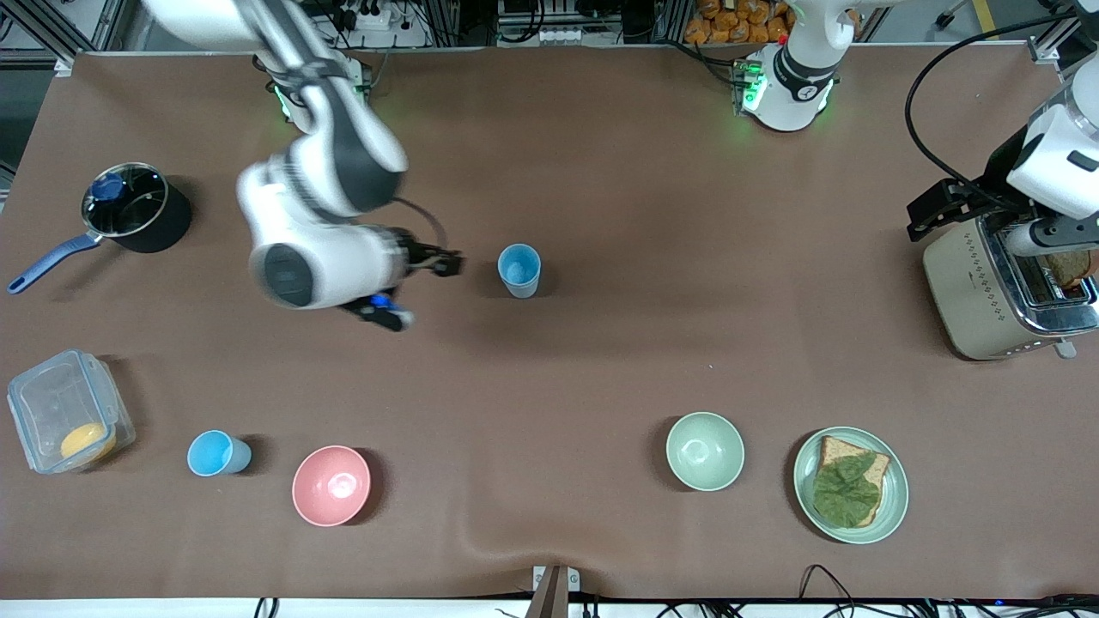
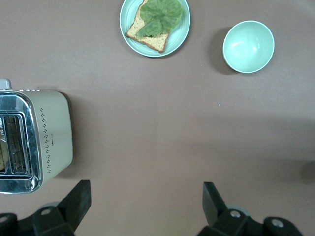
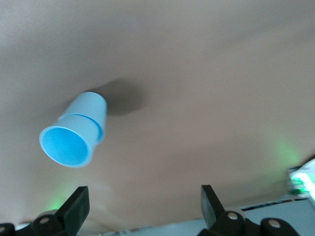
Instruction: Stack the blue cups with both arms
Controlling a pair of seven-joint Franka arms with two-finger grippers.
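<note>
Two blue cups stand nested as one upright stack (image 1: 519, 270) mid-table; the right wrist view shows the stack (image 3: 74, 137) with one cup's rim stepped above the other's wall. My right gripper (image 1: 442, 262) hangs beside that stack, toward the right arm's end, open and holding nothing (image 3: 143, 199). A single blue cup (image 1: 219, 453) stands much nearer the front camera, between a plastic box and a pink bowl. My left gripper (image 1: 936, 210) waits high beside the toaster, open and empty (image 2: 146, 196).
A toaster (image 1: 1004, 292) holding bread stands at the left arm's end. A green bowl (image 1: 704, 451) and a plate (image 1: 893, 506) with bread and lettuce lie near the front edge. A pink bowl (image 1: 330, 485), a plastic box (image 1: 64, 412) and a pot (image 1: 129, 206) sit toward the right arm's end.
</note>
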